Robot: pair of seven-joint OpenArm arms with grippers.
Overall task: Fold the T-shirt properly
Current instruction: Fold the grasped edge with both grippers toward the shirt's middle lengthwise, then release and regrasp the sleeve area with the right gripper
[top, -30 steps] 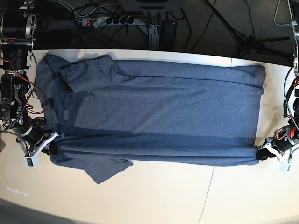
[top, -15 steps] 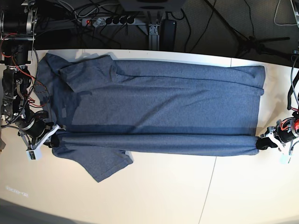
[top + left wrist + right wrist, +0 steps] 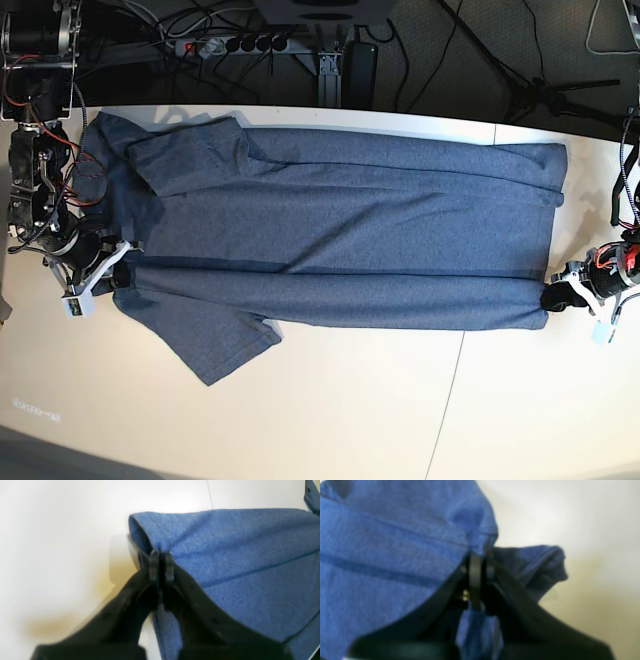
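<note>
The right claw point(image 3: 112, 275), at the left of the base view near the desk's point(image 3: 360, 420) left edge, was clenched on the T-shirt point(image 3: 340, 230); its wrist view showed the two black fingers point(image 3: 475, 575) pressed together with blue fabric bunched between them and a loose flap hanging to one side. That grip sat at the shoulder end, just where the lower sleeve point(image 3: 205, 340) spread out toward the desk's front edge. The pinch there most likely served to carry the long side of the garment inward as one straight line.

Across the middle, the T-shirt lay lengthwise over the desk, plain side up, its far side close to the back edge. A long band of cloth ran from one claw to the other, looking doubled along the near side and stretched fairly taut between the two grips, which would keep the fold line even. The upper sleeve point(image 3: 185, 150) lay folded over the body near the back left corner.

At the right of the base view, the left claw point(image 3: 556, 297) was likewise clamped shut on the hem corner point(image 3: 140, 527); its wrist view showed the fingertips point(image 3: 153, 563) nipping a folded edge of cloth, lifted slightly off the desk. Holding both ends at once seemed meant to stop the fabric sagging or skewing.
</note>
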